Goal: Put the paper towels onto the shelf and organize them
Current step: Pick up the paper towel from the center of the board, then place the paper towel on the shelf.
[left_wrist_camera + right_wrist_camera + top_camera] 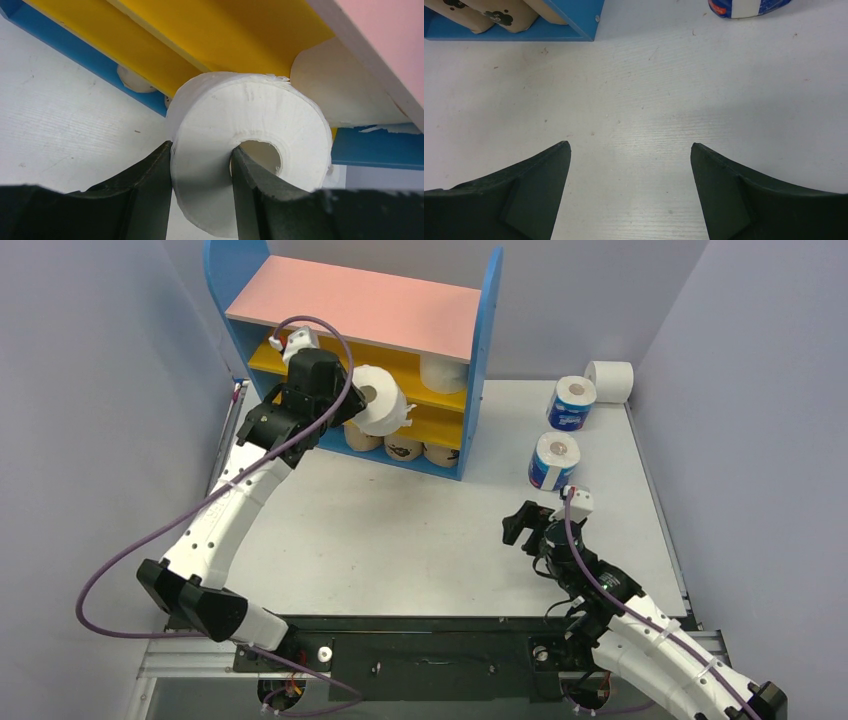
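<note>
As we logged it, the left claw (pixel 201 170) was clenched on the held white roll (pixel 380 400), one finger inside its core, at the front of the shelf (pixel 487 360). A shelved white roll (pixel 443 372) stood on the upper yellow tier. Tan rolls (pixel 403 448) lay on the blue base. The right claw (pixel 630 146) hung released over the tabletop (pixel 400 530), near two blue-wrapped rolls (pixel 553 461). A loose white roll (pixel 610 380) lay at far right.
</note>
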Robot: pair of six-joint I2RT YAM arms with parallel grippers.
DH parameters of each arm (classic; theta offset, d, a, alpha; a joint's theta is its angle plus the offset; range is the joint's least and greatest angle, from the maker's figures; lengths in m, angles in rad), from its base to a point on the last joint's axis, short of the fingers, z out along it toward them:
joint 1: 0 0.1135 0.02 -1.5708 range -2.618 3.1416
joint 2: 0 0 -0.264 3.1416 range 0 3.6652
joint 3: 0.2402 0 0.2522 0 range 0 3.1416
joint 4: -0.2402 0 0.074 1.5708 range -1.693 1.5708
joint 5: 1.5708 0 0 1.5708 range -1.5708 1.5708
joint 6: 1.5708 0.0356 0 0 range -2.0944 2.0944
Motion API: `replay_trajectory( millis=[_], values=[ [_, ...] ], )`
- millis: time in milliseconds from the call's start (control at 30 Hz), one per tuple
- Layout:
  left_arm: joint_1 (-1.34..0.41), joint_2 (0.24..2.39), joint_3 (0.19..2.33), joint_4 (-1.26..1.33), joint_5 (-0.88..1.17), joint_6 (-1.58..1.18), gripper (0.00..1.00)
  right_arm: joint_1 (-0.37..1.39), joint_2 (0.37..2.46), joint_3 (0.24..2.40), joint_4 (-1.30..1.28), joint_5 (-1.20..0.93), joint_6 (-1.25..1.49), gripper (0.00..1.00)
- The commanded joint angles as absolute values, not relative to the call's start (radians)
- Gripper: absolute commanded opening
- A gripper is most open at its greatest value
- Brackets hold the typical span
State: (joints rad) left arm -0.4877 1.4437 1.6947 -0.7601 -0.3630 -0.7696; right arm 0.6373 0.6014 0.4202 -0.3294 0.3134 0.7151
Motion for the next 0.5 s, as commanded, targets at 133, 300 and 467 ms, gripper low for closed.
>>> replay_trajectory(
  millis=[133,300,467],
  values=[
    [-0.436,1.526,1.882,-0.723,-0.355,-0.797,0.20,0.618,0.622,0.474,-0.290,0.318,0.690,0.85],
    [-0.427,1.562,1.927,-0.725,-0.334,-0.798,0.20,0.610,0.625,0.484,-0.290,0.313,0.684,0.85],
    [-0.426,1.583,1.933,-0.703,-0.328,-0.800,0.20,0.604,0.628,0.485,-0.291,0.309,0.684,0.85]
  ],
)
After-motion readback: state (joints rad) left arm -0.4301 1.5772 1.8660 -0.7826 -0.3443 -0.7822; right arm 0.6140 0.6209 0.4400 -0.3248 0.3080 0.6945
